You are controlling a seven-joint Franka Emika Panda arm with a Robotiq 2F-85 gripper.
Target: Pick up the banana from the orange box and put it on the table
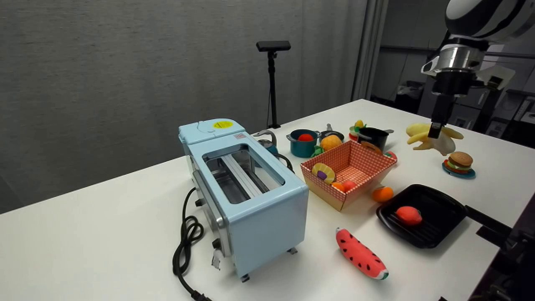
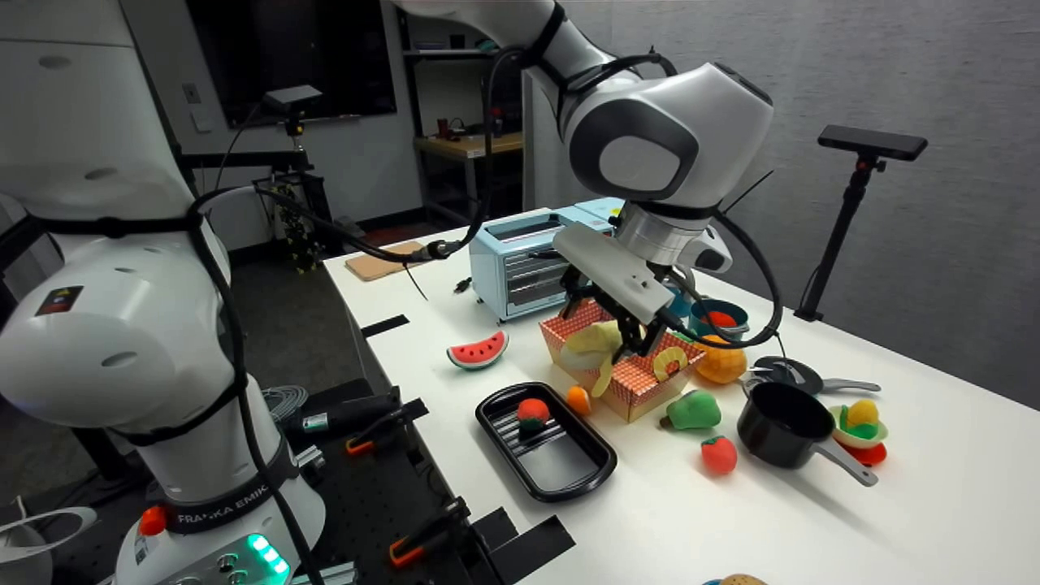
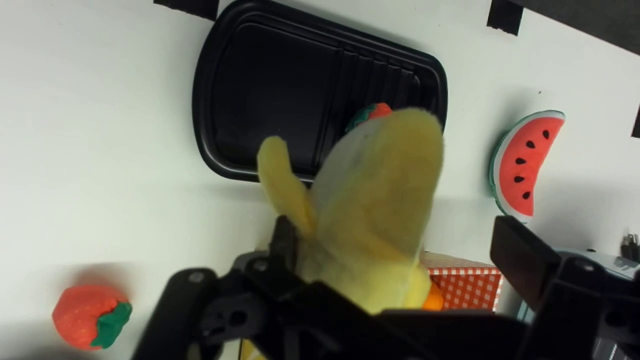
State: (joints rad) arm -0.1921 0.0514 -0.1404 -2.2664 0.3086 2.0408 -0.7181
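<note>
Banana (image 3: 380,210) showed mid-frame in the wrist view.
The claw (image 3: 400,235) stood wide; below centre lay the orange box (image 3: 472,287).

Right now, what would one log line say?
jaws: open; peeled toy banana: midair at jaws, contact unclear; on white table: not yet

Toaster (image 1: 269,234), pale blue; black cord (image 1: 176,261) looped beside it.
Tray (image 3: 270,95), black, one strawberry (image 2: 533,413) lying in it; tangerine (image 1: 382,194), just beside the tray; watermelon slice (image 3: 525,165), black-seeded; burger (image 1: 459,160), on a blue plate (image 1: 470,173); pot (image 1: 301,149), teal, red item (image 1: 305,137) inside; saucepan (image 2: 764,447), black, with grey handle (image 2: 847,464); second strawberry (image 2: 719,455), near the saucepan.
</note>
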